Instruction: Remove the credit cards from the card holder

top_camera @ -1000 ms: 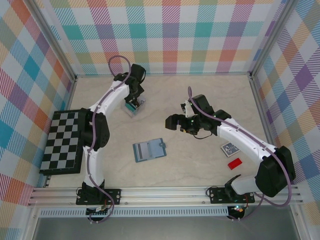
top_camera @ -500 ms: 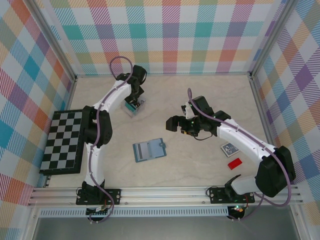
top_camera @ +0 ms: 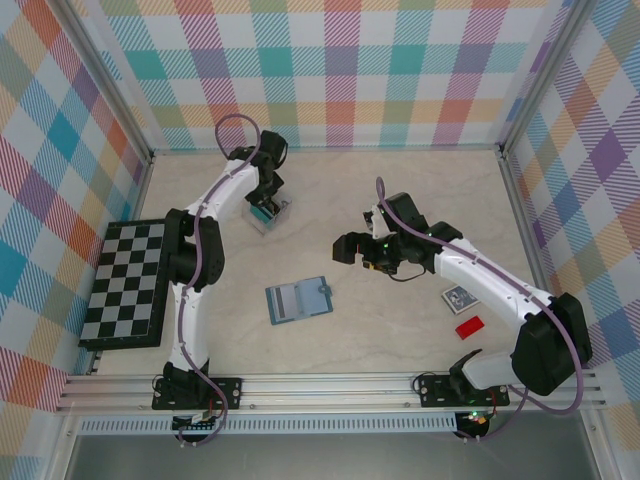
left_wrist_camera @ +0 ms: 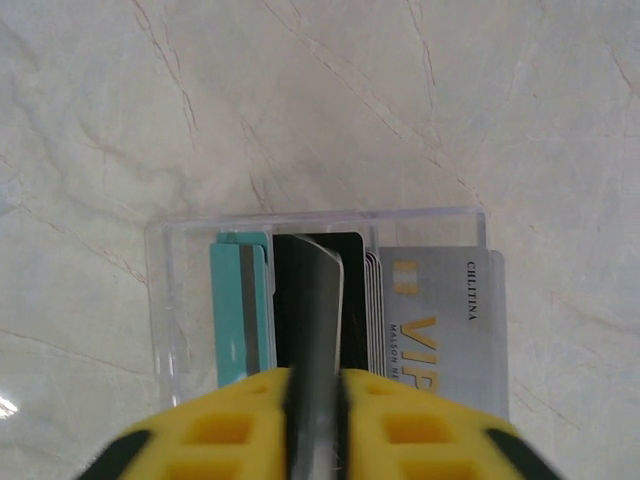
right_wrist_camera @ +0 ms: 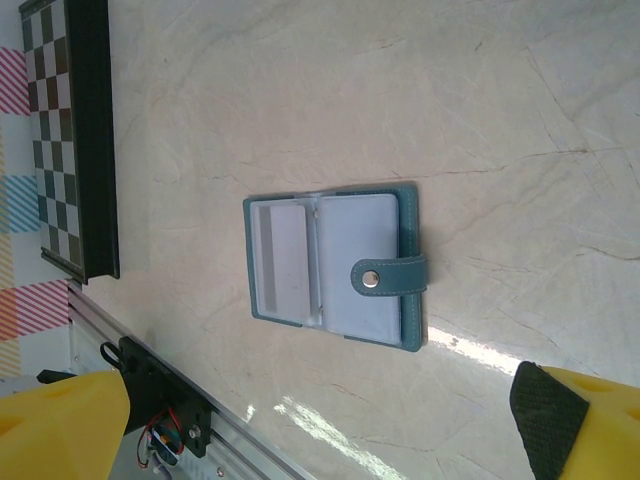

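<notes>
Top, left-wrist and right-wrist views. The card holder (top_camera: 299, 300) lies flat on the surface (top_camera: 400, 330) between my two arms, nearer my bases than either end effector, its pale inner pockets facing up and its snap tab on one edge; it is also seen from my right wrist (right_wrist_camera: 335, 265). My right end effector (top_camera: 350, 247) hangs above the surface beside it, apart from it, fingers spread wide and holding nothing. My left end effector (left_wrist_camera: 315, 385) is opening to let go of a thin grey card (left_wrist_camera: 320, 290) edge-on over a clear box (left_wrist_camera: 165, 300) containing teal, black and silver cards. A chessboard (top_camera: 125, 283) sits at the left; a blue card (top_camera: 459, 297) and a red card (top_camera: 469, 326) lie at the right.
</notes>
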Action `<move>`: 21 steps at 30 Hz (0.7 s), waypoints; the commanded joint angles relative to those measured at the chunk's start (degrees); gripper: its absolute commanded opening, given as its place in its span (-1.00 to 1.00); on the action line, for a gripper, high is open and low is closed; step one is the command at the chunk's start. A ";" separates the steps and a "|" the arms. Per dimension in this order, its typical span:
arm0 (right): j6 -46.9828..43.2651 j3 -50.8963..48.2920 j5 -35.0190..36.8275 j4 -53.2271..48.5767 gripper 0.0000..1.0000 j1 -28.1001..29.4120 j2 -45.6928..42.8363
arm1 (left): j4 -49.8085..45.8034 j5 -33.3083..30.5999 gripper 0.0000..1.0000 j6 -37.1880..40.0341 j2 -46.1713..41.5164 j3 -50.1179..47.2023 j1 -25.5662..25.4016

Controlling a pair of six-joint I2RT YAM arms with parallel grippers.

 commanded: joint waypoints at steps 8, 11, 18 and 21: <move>0.82 -0.46 0.74 -1.12 1.00 -0.12 -1.42 | -0.50 6.25 -0.13 2.55 -0.25 3.89 0.49; 0.89 -0.46 1.09 -1.44 1.00 -0.14 -1.25 | -0.70 7.95 0.01 4.05 -2.70 3.64 0.53; 0.94 -2.09 3.87 -2.17 1.00 -0.12 -1.67 | 2.88 11.07 0.41 7.79 -14.25 -6.73 0.71; 1.40 -3.15 4.78 -2.26 1.00 -0.12 -2.10 | 6.18 14.24 0.48 10.87 -20.17 -13.62 0.97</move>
